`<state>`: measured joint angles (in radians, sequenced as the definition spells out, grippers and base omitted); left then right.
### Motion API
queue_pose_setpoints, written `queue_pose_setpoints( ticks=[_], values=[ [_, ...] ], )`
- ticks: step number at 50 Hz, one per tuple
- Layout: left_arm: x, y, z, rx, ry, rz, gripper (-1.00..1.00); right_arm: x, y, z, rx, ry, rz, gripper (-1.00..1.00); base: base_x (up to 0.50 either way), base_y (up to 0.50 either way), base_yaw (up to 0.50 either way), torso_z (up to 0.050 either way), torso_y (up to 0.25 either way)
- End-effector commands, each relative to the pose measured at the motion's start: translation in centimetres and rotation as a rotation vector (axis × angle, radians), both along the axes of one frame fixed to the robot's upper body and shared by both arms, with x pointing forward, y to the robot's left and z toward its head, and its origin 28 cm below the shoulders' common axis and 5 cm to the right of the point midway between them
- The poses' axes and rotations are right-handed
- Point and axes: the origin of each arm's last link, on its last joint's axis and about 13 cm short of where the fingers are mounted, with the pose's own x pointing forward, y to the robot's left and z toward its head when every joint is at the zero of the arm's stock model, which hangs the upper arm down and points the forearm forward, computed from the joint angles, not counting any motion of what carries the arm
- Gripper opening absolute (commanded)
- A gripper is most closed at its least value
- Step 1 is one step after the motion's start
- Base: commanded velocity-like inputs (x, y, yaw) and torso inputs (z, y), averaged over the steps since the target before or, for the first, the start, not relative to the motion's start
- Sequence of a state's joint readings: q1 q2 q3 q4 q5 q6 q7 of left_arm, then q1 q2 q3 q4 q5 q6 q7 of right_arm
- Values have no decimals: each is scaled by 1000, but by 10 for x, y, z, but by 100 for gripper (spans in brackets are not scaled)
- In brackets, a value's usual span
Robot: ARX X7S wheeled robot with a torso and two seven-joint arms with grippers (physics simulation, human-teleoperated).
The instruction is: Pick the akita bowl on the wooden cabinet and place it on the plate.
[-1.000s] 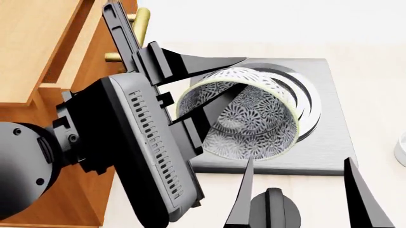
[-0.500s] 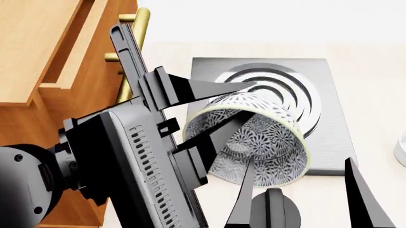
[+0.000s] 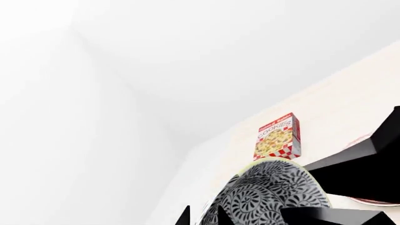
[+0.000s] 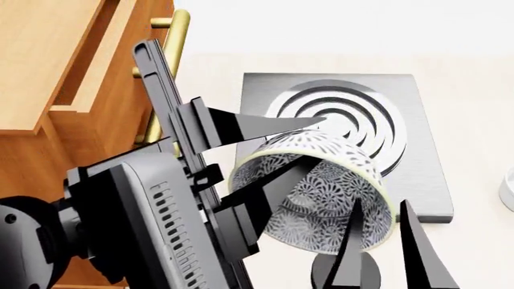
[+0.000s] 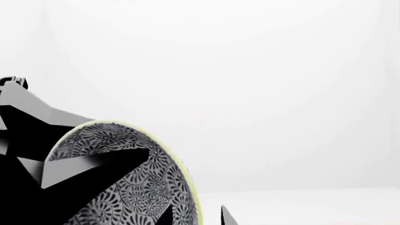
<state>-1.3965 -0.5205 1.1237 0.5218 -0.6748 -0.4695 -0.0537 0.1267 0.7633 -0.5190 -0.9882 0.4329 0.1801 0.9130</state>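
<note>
Left hand [image 4: 269, 159]: clamped on the bowl's wall, one finger [image 4: 265, 125] outside across the top, the other inside the cavity; the arm reaches in from the lower left in the head view, its body slanted up toward the cabinet.
Right hand [image 4: 377, 241]: low in the head view, two dark fingers pointing up with a gap between them, nothing held, just in front of the bowl's rim.
Bowl [image 4: 321, 186]: held in the air, tipped well over, its mouth facing toward the robot and to the left, its base toward the far right; it hangs over the near edge of the grey square stove [image 4: 418, 120].
Cabinet [image 4: 56, 66]: left of the bowl, brass handle [image 4: 173, 42] showing.
Table [image 4: 473, 120]: pale, under the stove.
Cookie box [image 3: 278, 137]: upright, far off in the left wrist view.
Plate [image 3: 368, 200]: only a red-ringed sliver shows, behind the finger in the left wrist view.
</note>
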Motion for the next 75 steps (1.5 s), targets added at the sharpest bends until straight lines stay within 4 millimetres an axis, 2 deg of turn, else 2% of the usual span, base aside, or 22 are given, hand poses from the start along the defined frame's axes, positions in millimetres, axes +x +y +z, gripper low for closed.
queue_pose_setpoints(
  ticks=[1, 14, 23, 24, 29, 43, 46, 58, 75],
  values=[
    [-1, 2, 3, -21, -15, 11, -100, -1, 0, 0, 8, -4, -3, -100, 0, 0, 0, 0, 0],
    [1, 2, 3, -32, -12, 24, -100, -1, -2, 4, 27, -9, -34, -100, 0, 0, 0, 0, 1],
    [5, 2, 2, 28, 24, 84, -100, -2, -2, 8, 27, -24, -94, -100, 0, 0, 0, 0, 0],
    [5, 2, 1, 29, 5, 103, 100, -2, -3, 8, 31, -26, -84, -100, 0, 0, 0, 0, 0],
    [5, 2, 2, 13, 51, 61, 100, -2, -6, 11, 55, -37, -133, -100, 0, 0, 0, 3, 0],
    [6, 3, 3, 2, 53, 76, 100, 1, -9, 14, 99, -5, -188, -100, 0, 0, 0, 0, 0],
    [6, 4, 2, -8, 57, 76, 100, 4, -12, 15, 105, 8, -278, -100, 0, 0, 0, 0, 3],
    [5, 4, 2, -22, 69, 71, 100, 2, -23, 19, 192, 30, -427, -100, 0, 0, 0, 0, 0],
    [5, 4, 1, -27, 80, 65, 100, -2, -28, 21, 315, 38, -423, -100, 0, 0, 0, 0, 0]
  ],
)
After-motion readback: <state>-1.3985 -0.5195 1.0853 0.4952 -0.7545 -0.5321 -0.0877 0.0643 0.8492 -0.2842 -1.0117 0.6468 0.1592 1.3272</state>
